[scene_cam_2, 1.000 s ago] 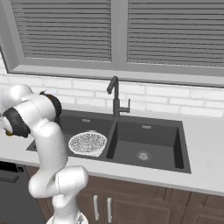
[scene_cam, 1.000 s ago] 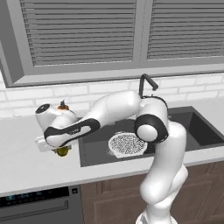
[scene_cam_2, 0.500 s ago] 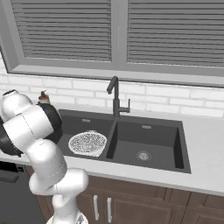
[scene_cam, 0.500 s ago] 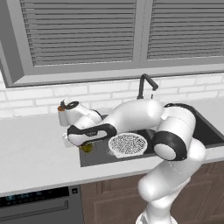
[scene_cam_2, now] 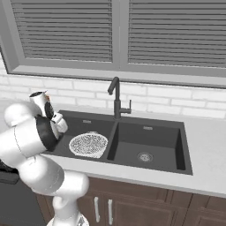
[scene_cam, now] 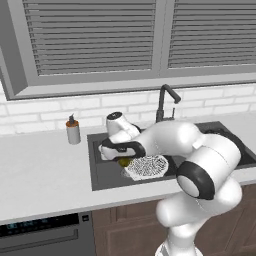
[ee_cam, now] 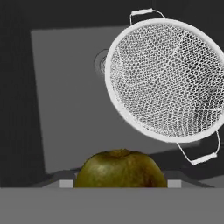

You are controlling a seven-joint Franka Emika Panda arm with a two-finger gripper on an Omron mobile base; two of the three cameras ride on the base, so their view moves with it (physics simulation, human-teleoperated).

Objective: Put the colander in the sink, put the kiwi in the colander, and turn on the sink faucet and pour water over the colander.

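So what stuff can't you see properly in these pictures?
- Gripper fingers: hand view, hidden behind the kiwi.
- Kiwi's lower half: hand view, cut off by the bottom.
- Left drain of the sink: right base view, covered by the colander.
- Soap dispenser label: left base view, too small.

The kiwi (ee_cam: 120,169) hides the pincer's fingertips — its lower half is cut off — and the arm covers the colander's (scene_cam: 146,167) rim.

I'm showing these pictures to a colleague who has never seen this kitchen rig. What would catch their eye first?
Probably the white arm bent low over the left basin of the dark sink, its gripper holding the olive-brown kiwi above the basin floor. Next, the white perforated colander sitting empty in that same basin, just beside the fruit, with the dark gooseneck faucet dry behind it.
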